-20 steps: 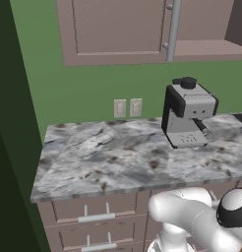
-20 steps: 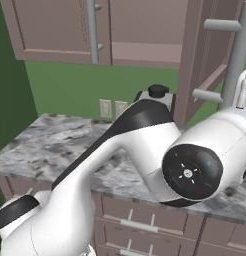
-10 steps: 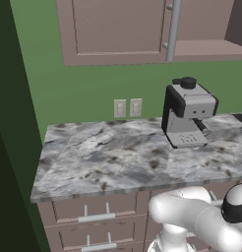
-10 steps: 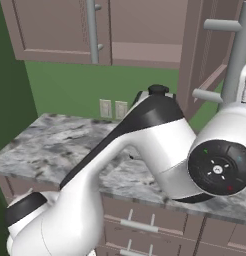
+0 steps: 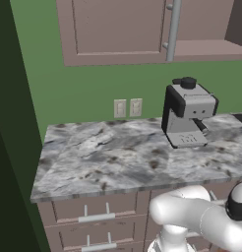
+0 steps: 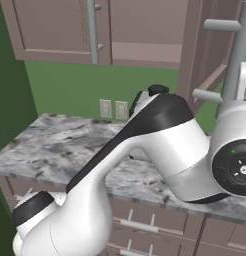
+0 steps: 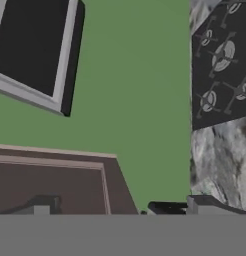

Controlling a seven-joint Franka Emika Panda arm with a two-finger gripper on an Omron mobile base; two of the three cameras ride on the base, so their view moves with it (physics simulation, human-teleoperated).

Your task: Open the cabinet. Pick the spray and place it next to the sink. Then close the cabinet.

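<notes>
Rising from low in front of the counter (image 5: 118,162), the white arm (image 6: 160,135) bends up toward the cabinet (image 6: 145,30). The gripper (image 7: 117,210) stands spread wide, holding nothing, its fingertips (image 7: 197,204) before green wall and a brown panel. The coffee machine (image 5: 188,112) sits near the counter's back right. Above, the cabinet's right door (image 6: 207,55) stands swung open, the left shut.
</notes>
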